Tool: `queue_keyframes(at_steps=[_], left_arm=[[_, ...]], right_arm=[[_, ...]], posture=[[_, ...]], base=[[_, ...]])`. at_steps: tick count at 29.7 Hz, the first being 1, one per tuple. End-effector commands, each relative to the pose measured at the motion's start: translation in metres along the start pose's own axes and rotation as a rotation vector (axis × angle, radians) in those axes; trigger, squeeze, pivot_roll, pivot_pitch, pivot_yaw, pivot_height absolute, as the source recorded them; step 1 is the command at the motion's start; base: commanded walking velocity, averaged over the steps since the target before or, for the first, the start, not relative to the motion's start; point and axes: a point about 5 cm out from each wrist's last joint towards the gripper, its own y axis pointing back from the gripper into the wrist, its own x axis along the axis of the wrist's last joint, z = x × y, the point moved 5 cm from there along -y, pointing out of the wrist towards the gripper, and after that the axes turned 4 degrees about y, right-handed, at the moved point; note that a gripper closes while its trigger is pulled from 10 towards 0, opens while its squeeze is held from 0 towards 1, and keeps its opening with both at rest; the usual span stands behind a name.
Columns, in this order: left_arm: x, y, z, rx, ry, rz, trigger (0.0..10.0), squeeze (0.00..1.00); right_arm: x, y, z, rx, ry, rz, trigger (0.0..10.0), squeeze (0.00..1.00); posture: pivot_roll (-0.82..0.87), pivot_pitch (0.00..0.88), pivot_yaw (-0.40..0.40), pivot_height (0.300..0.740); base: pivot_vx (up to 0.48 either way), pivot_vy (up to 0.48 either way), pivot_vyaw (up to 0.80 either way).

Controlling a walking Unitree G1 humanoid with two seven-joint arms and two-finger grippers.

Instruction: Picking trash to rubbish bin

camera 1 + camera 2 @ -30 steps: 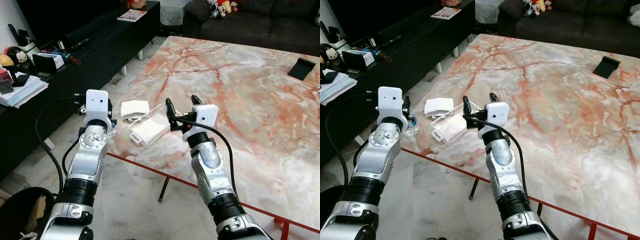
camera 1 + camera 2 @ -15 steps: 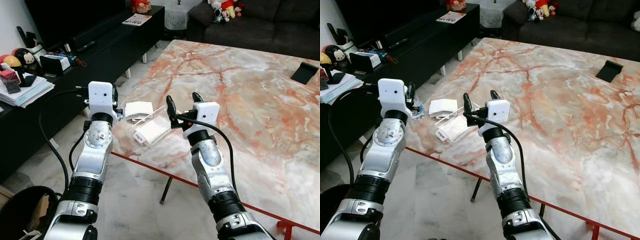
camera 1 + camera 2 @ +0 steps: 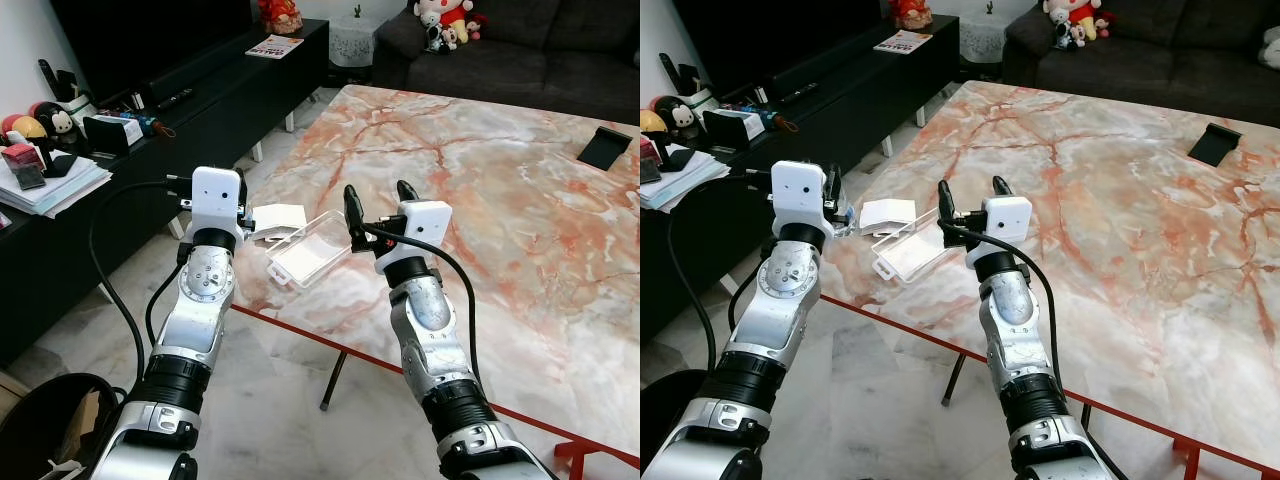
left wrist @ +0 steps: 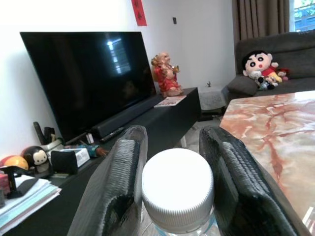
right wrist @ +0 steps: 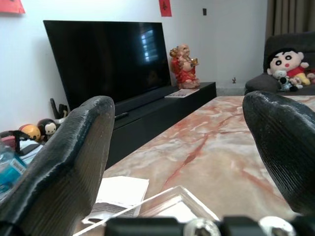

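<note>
A clear plastic bottle with a white cap (image 4: 177,189) sits between the fingers of my left gripper (image 4: 174,162), which is shut on it. That gripper (image 3: 836,203) is raised at the marble table's left corner. My right gripper (image 3: 378,200) is open over the table's near edge, with nothing between its fingers. Just left of it lie a clear plastic container (image 3: 310,250) and a white folded packet (image 3: 278,218). The rim of a black bin (image 3: 40,430) shows on the floor at the lower left.
The marble table (image 3: 500,190) has a red frame and a small black object (image 3: 605,148) at its far right. A black TV console (image 3: 150,120) with clutter runs along the left. A dark sofa (image 3: 520,40) stands behind. Tiled floor lies between console and table.
My left arm has risen and moved right toward the table corner with the bottle. The view has shifted slightly. The right gripper stays open in much the same place.
</note>
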Motion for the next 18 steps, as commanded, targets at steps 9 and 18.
queue_keyframes(at_steps=[9,18], left_arm=[[0.0091,-0.0043,-0.0061,0.015,-0.041,0.054,10.0,0.0],[0.011,-0.0048,-0.0066,0.016,-0.043,0.063,10.0,0.0]], right_arm=[[0.0047,-0.0012,0.0046,-0.02,0.003,0.018,10.0,0.0],[0.0054,-0.001,0.0098,-0.039,0.006,0.019,10.0,0.0]], posture=[[-0.09,0.027,0.035,0.74],[-0.09,0.045,0.036,0.74]], base=[[0.0,0.0,0.0],[0.0,0.0,0.0]])
